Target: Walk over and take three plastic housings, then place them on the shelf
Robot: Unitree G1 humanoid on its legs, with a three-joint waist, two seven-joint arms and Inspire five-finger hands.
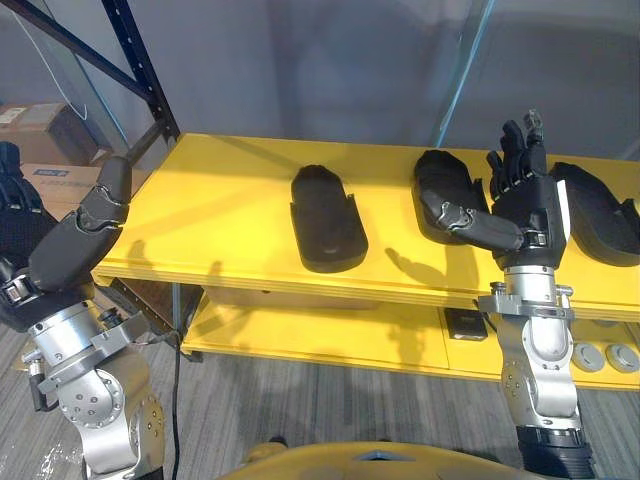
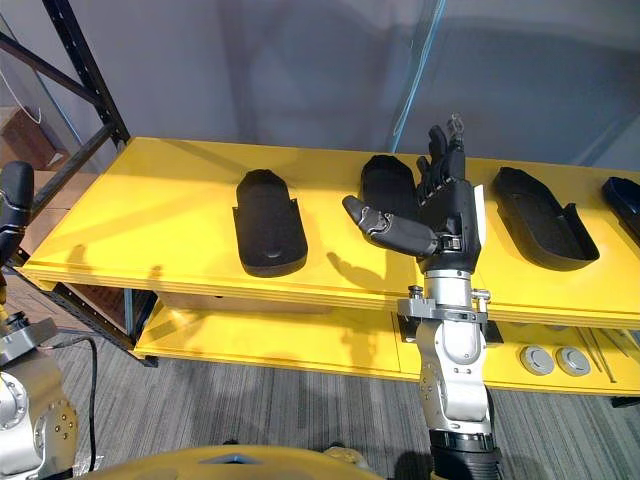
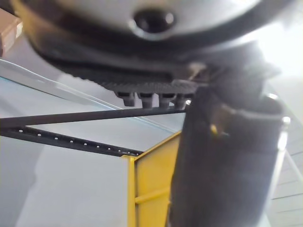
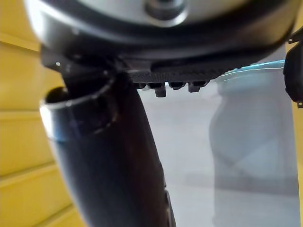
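Right hand [image 2: 450, 212]: I read fingers spread upright, empty.
Plastic housing [image 2: 385, 188]: on yellow shelf [image 2: 150, 215], just beyond the thumb, long axis running away from the palm.
Left hand [image 1: 75, 240]: fingers straight, empty, farther off.

Right hand [image 1: 528, 215] is raised at the shelf's [image 1: 230, 200] front edge, fingers straight up, thumb out, empty; left hand [image 1: 60, 250] hovers relaxed off the left corner.

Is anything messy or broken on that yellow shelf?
Nothing stands out. The black housings lie flat in a row on the yellow shelf, none tipped or visibly broken. The right hand is open and holds nothing.
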